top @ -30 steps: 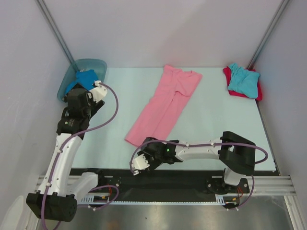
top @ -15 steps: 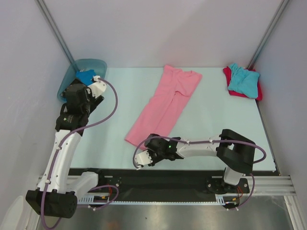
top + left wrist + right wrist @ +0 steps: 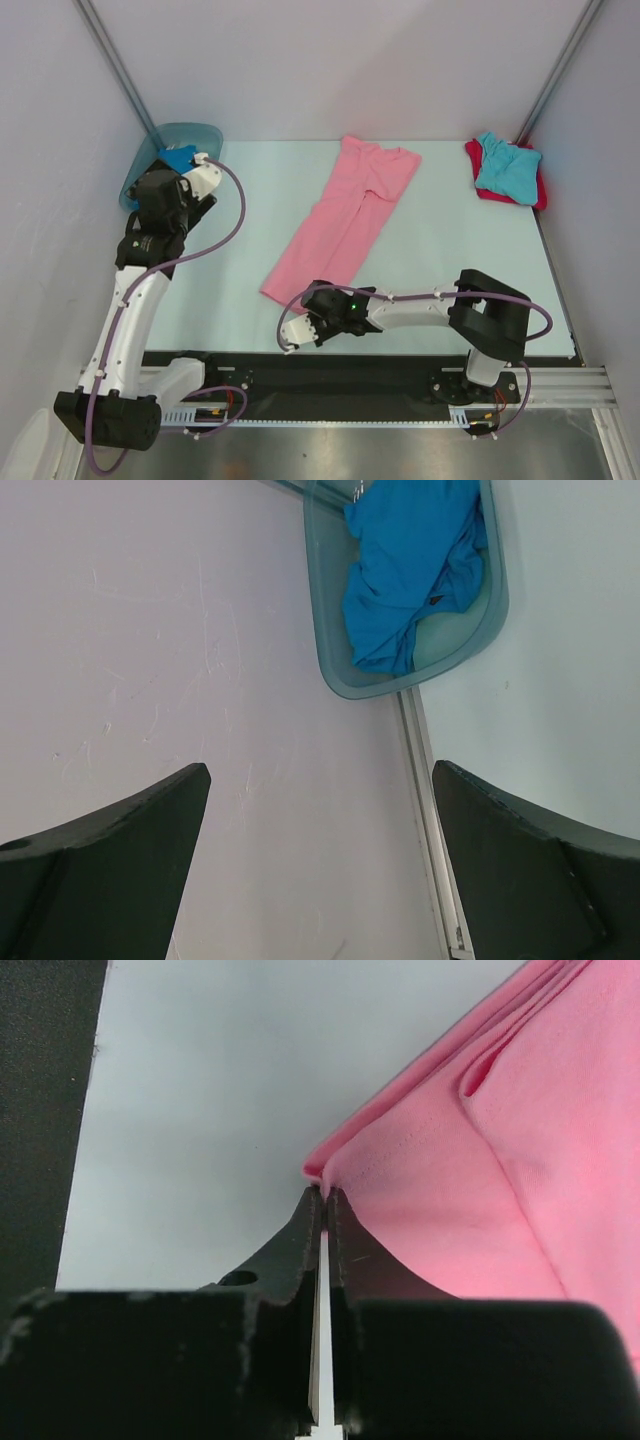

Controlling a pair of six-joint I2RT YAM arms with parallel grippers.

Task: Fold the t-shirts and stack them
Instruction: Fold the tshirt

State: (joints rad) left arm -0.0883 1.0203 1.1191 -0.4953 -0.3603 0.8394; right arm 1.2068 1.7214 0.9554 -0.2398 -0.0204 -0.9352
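We see the right fingers (image 3: 303, 1245) clenched together, pinching the near right corner of the pink t-shirt (image 3: 345, 220) right at their tips. In the right wrist view the hem peaks up into the tips, and the rest of the cloth spreads away to the right in long folds. From above, the pink t-shirt lies in a narrow diagonal strip across the middle of the table (image 3: 450, 250), with its far end toward the back and its near corner by the right arm's wrist. In that top view the arm's own body covers the grip, so we can only judge it from the wrist camera.

The left fingers (image 3: 110, 870) are spread wide and grasp nothing. They hang above the royal blue t-shirt (image 3: 410, 570), well apart from it. That shirt lies crumpled in the translucent tub (image 3: 335, 650) at the far left corner. From above, the left arm hides most of it.

At the far right corner the turquoise t-shirt (image 3: 507, 165) lies bunched on top of the red t-shirt (image 3: 473, 155), of which only the edges show. We cannot tell how either one is folded.
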